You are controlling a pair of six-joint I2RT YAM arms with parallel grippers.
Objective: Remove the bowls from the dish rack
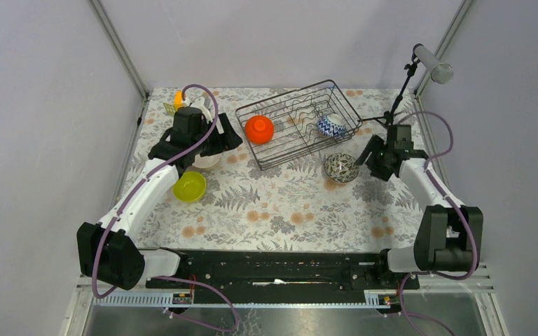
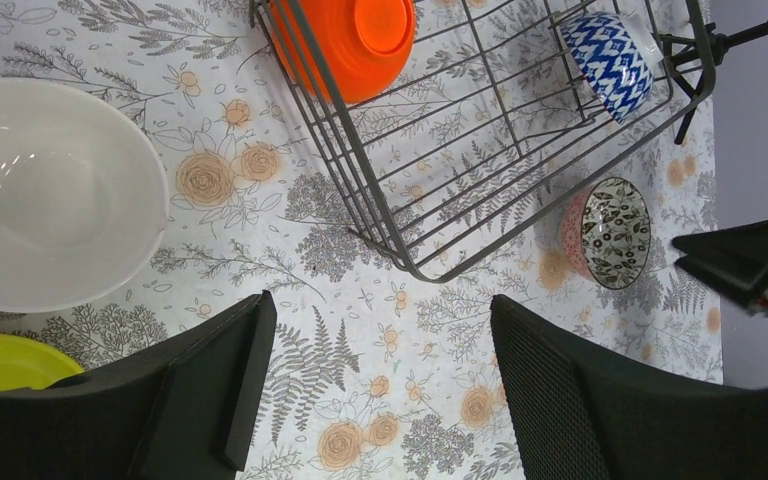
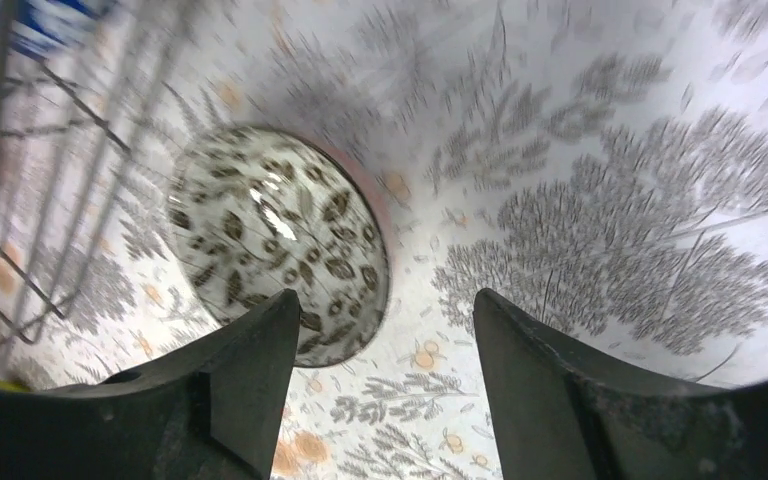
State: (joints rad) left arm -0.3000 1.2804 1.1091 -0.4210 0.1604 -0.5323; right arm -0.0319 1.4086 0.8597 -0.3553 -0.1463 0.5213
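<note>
Blue-and-white bowl [image 2: 610,60] in the dish rack [image 2: 355,170] looks light, glazed, slick; I'd pinch its rim. Left gripper [image 2: 380,312] and right gripper [image 3: 387,300] both gape, empty.

Saw dish rack [image 1: 308,149] on the desk [image 1: 287,210], holding an orange bowl [image 1: 259,129] and a blue-and-white bowl [image 1: 331,125]. Found patterned bowl [image 1: 341,168] just outside its near corner, right hand [image 1: 368,159] beside it. Noted yellow-green bowl [image 1: 190,186] upright by left arm [image 1: 147,185].
</note>
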